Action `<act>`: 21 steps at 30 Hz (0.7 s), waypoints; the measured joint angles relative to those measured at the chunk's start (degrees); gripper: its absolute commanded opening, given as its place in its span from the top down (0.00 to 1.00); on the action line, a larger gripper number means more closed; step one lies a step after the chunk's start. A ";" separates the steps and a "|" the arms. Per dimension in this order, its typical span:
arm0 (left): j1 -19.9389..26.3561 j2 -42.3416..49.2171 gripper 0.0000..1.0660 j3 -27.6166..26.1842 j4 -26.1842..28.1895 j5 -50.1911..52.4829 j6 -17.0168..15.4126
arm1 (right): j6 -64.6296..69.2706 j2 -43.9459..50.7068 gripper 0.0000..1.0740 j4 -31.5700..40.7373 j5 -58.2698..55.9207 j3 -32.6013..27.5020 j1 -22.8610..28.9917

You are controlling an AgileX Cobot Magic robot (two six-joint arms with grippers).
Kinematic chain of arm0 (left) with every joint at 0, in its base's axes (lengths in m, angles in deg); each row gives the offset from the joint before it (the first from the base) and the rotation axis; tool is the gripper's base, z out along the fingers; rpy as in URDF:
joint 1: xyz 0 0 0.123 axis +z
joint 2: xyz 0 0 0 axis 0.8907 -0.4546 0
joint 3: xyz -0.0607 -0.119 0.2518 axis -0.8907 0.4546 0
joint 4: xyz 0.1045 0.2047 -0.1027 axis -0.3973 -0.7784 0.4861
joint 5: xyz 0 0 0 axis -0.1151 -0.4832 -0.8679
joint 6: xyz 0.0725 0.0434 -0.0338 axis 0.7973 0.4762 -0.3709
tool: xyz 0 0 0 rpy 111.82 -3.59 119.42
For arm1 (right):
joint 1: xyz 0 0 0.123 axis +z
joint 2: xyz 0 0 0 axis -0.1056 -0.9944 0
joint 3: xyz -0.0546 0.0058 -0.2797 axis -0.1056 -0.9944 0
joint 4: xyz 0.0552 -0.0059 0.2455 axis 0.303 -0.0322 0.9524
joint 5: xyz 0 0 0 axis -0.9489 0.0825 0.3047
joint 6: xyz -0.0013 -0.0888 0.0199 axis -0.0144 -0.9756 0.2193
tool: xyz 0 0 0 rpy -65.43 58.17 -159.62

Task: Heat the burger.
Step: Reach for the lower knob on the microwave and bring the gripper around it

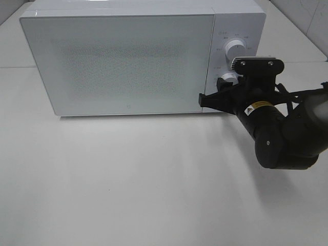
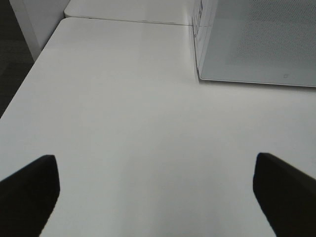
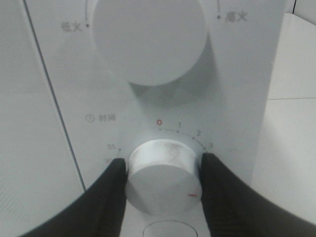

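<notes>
Right gripper (image 3: 164,170) clasps the timer knob (image 3: 160,190) on the microwave (image 1: 236,20). Left gripper (image 2: 155,192) hangs wide open over the table (image 2: 123,108). Burger unseen, presumably inside, door (image 1: 123,61) shut; loading looks done, only setting the timer remains.

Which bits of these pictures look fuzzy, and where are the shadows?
Right wrist view: the small knob is sharp, the big knob is slightly soft, and the right hand gripping the small knob is plain black with no detail. Left wrist view: the open left hand shows only as blurry black fingers. High view: the arm throws a soft grey shadow on the table.
</notes>
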 measured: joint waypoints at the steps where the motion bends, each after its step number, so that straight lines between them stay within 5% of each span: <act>1: 0.00 0.00 0.04 0.00 0.00 0.00 0.00 | 0.00 0.00 0.92 0.00 0.00 0.00 0.00; 6: 0.00 0.00 0.04 0.00 0.00 0.00 0.00 | 13.35 0.00 0.91 0.00 0.00 0.00 0.00; 15: 0.00 0.00 0.04 0.00 0.00 0.00 0.00 | 65.55 -0.06 0.89 -0.52 0.06 0.00 0.00; 21: 0.00 0.00 0.04 0.00 0.00 0.00 0.00 | 79.30 -0.17 0.88 -0.69 0.23 0.00 -0.06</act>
